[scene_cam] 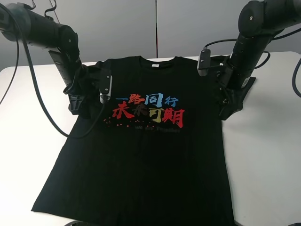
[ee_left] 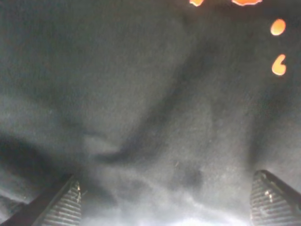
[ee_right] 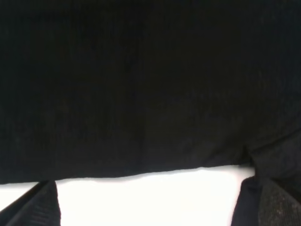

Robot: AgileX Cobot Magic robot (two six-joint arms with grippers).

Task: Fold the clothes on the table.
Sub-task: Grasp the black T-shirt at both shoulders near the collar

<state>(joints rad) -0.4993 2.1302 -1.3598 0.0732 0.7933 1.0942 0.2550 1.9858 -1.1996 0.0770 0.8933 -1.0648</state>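
Note:
A black T-shirt (scene_cam: 141, 165) with a coloured print (scene_cam: 150, 108) lies flat, front up, on the white table (scene_cam: 268, 155), collar at the far side. My left gripper (scene_cam: 77, 112) is down at the shirt's left sleeve area. In the left wrist view its fingers (ee_left: 61, 202) stand wide apart over wrinkled black cloth (ee_left: 150, 117). My right gripper (scene_cam: 226, 113) is at the shirt's right side, at the sleeve. In the right wrist view its fingers (ee_right: 33, 207) stand apart over the cloth's edge (ee_right: 141, 117), with bare table between them.
The shirt's hem hangs to the table's front edge (scene_cam: 141, 221). Bare table lies to the left (scene_cam: 28, 141) and right of the shirt. Black cables (scene_cam: 42, 108) trail from both arms. A grey wall stands behind.

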